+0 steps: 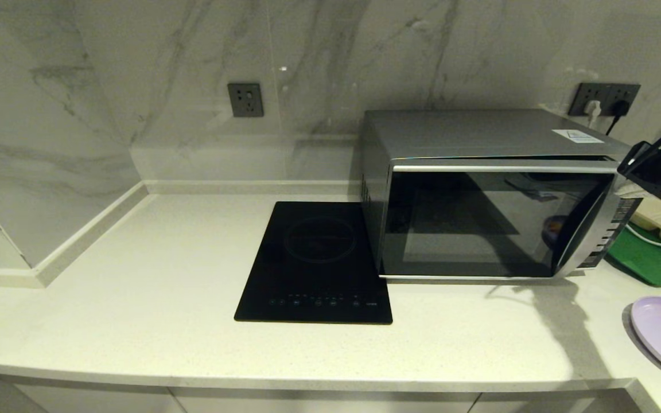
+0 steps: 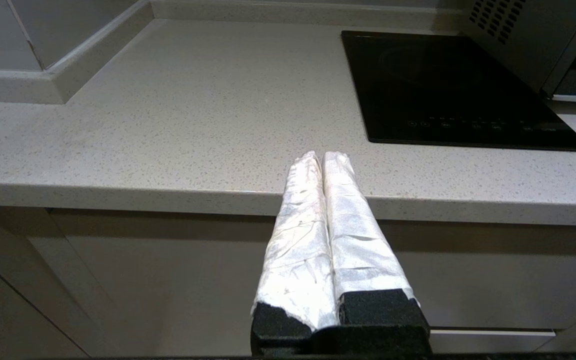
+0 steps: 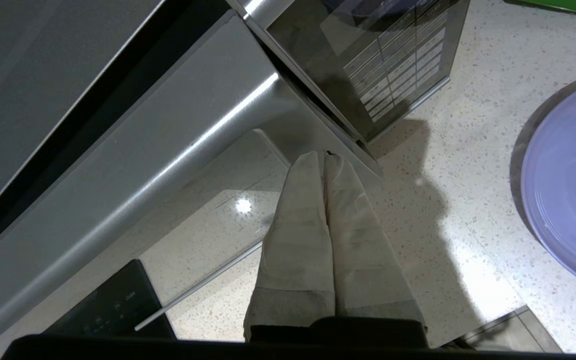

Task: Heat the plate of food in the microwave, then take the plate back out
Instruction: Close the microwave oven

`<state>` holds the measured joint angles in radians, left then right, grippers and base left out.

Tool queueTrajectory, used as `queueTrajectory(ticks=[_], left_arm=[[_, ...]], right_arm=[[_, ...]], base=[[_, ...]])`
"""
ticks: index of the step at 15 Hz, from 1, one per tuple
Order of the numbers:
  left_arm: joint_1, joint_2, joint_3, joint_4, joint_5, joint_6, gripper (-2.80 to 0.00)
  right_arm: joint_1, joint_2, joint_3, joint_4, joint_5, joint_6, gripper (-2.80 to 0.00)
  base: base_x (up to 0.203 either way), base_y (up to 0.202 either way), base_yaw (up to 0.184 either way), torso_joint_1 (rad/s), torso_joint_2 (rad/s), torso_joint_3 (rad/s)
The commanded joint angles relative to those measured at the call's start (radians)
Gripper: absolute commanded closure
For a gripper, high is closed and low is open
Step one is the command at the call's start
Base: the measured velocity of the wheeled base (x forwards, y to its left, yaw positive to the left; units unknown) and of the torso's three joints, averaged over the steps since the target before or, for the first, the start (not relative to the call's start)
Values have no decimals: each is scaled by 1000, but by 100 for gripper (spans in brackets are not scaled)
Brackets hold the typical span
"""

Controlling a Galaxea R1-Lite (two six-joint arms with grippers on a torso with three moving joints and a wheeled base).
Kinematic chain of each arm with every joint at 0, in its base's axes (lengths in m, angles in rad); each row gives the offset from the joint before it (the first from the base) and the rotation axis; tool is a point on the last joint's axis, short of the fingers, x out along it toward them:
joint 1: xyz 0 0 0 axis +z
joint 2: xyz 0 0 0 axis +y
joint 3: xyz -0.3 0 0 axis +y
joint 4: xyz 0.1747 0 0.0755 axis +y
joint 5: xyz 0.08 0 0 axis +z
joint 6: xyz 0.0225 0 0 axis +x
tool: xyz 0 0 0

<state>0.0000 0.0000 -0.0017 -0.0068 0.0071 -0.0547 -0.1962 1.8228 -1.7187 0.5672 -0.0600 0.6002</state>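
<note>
A pale speckled counter runs along a grey-veined marble wall with two sockets; a black cooktop lies flush against the microwave, whose door sits slightly ajar; the plate rests at the counter's right end, near a green tray; the right gripper, clenched and empty, hangs over the door's right edge; the left gripper, clenched, waits before the counter's front edge.

The microwave looks like brushed metal with a glossy dark glass door; the cooktop is glossy black; the surface is speckled stone.
</note>
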Motion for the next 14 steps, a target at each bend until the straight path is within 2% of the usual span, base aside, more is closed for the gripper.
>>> queueTrajectory(ticks=[1,6,14], left_arm=[[0,0,0,-1,1,-1,0],[0,0,0,-1,1,-1,0],[0,0,0,0,1,-1,0]], right_arm=[[1,9,-7,3,0,3,0],[0,38,-64,3,6,4,0],[-2,86,-120,2,65,4,0]], base=[[0,0,0,0,0,0],[0,0,0,0,0,0],[0,0,0,0,0,0]])
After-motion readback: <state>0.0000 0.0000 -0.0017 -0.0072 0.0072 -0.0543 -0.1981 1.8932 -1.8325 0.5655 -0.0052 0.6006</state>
